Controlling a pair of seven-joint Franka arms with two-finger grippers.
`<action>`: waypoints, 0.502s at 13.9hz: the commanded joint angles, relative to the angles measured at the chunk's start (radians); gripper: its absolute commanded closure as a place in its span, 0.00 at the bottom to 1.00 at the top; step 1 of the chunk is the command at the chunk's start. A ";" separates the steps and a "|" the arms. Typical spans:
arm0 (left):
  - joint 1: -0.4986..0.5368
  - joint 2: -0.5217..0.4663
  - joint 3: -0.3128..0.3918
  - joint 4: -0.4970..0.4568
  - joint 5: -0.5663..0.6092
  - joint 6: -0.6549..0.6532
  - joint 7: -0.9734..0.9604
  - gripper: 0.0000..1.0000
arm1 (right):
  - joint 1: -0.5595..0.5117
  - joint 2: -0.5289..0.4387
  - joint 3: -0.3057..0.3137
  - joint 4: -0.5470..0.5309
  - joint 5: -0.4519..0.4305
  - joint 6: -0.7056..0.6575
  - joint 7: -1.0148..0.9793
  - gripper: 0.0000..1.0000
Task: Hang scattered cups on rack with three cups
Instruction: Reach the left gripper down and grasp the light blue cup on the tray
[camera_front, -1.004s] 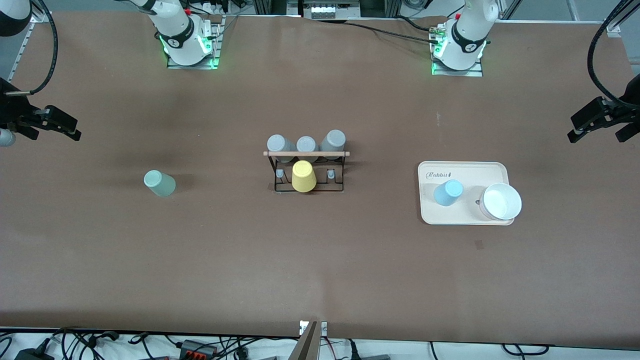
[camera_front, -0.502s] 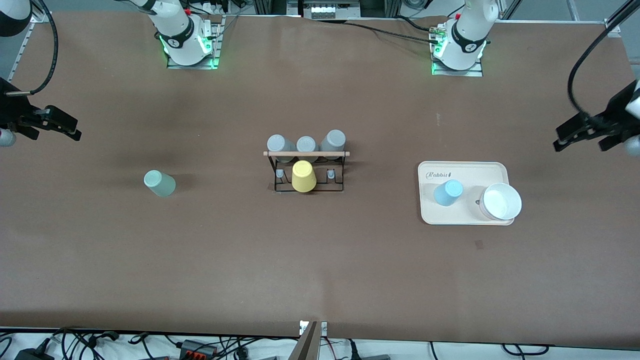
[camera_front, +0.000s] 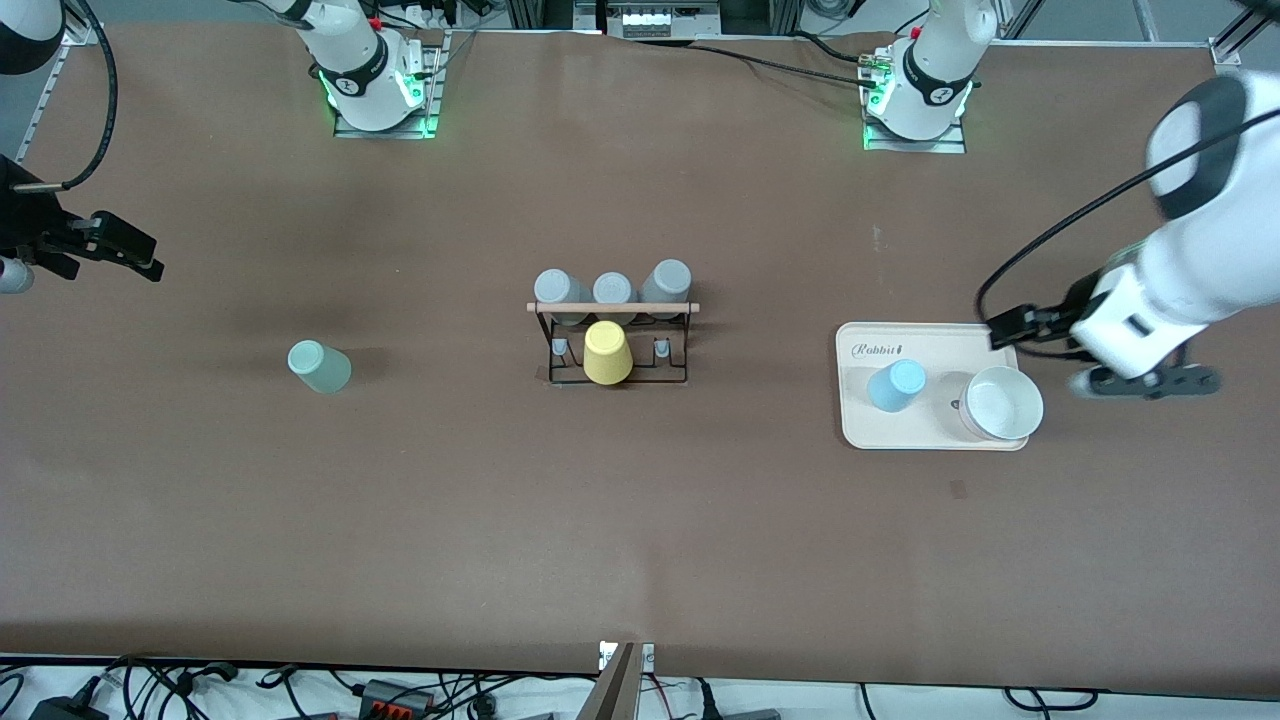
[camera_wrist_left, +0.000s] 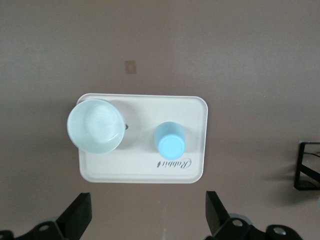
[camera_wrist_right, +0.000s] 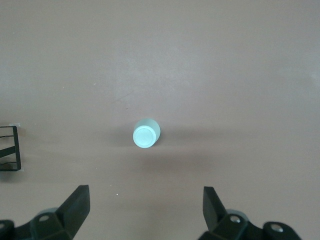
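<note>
In the front view, the light blue cup (camera_front: 896, 385) stood on the cream tray (camera_front: 930, 338), the mint green cup (camera_front: 319, 366) toward the right arm's end, the rack (camera_front: 615, 340) between them. In the left wrist view, the left gripper (camera_wrist_left: 148, 215) was spread wide, holding nothing. In the right wrist view, the right gripper (camera_wrist_right: 145, 210) was spread too.

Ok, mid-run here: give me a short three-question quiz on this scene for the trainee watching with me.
1. True or false: the light blue cup stands on the cream tray.
2. Which cup sits on the rack nearest the front camera? A) yellow cup B) mint green cup C) white bowl
3. Fill in: the left gripper is open beside the tray, and the right gripper, also open, is above the right arm's end of the ____.

Key: 1 true; 2 A; 3 table.
</note>
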 joint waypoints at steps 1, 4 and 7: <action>-0.022 -0.020 -0.003 -0.153 0.001 0.165 -0.046 0.00 | 0.002 -0.007 0.001 -0.012 -0.008 -0.004 0.017 0.00; -0.028 -0.013 -0.003 -0.296 0.001 0.349 -0.048 0.00 | 0.000 -0.005 0.001 -0.012 -0.006 -0.004 0.018 0.00; -0.039 0.030 -0.002 -0.367 0.028 0.466 -0.070 0.00 | 0.000 0.000 -0.001 -0.012 -0.006 -0.004 0.018 0.00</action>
